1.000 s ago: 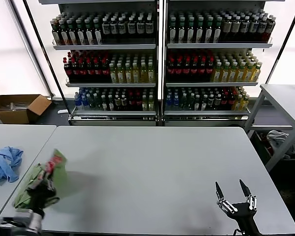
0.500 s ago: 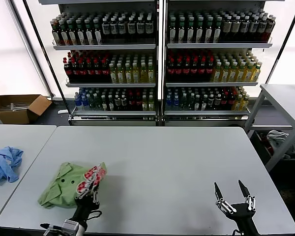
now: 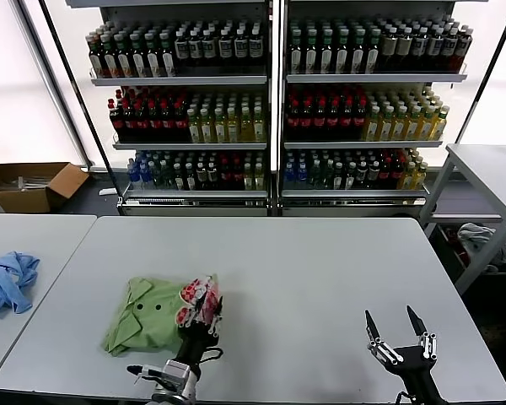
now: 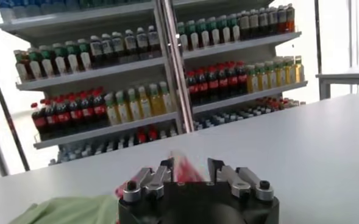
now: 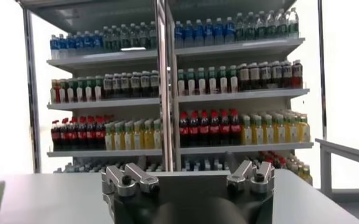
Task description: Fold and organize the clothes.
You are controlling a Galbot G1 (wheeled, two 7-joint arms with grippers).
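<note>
Grippers sat closest, at the near edge of the grey desk (image 3: 320, 270). The left gripper (image 3: 201, 319) was by the near edge, left of the middle, and its fingers were opening on the red-and-white printed part of the green polo shirt (image 3: 152, 314). In the left wrist view, that printed cloth (image 4: 185, 169) stood up between the two fingers of the left gripper (image 4: 190, 176), with green cloth off to one side. The right gripper (image 3: 396, 331) waited near the right near corner, above the desk. Its two dark fingers were spread wide apart and held nothing. The right wrist view showed the right gripper (image 5: 188, 179) with desk and shelves beyond it and a bit of the shirt at the left edge.

The shirt lay mostly flat on the desk, near the left near corner but not touching the edge. Its collar and small dark buttons faced up, and the printed side was lifted at the gripper.

Farther left, on another grey table (image 3: 34, 232), lay a light blue garment (image 3: 7, 280), well apart from the shirt.

Behind the far edge of the desk stood tall shelves (image 3: 274, 110) full of drink bottles. A brown cardboard box (image 3: 29, 184) sat on the floor at the far left.
</note>
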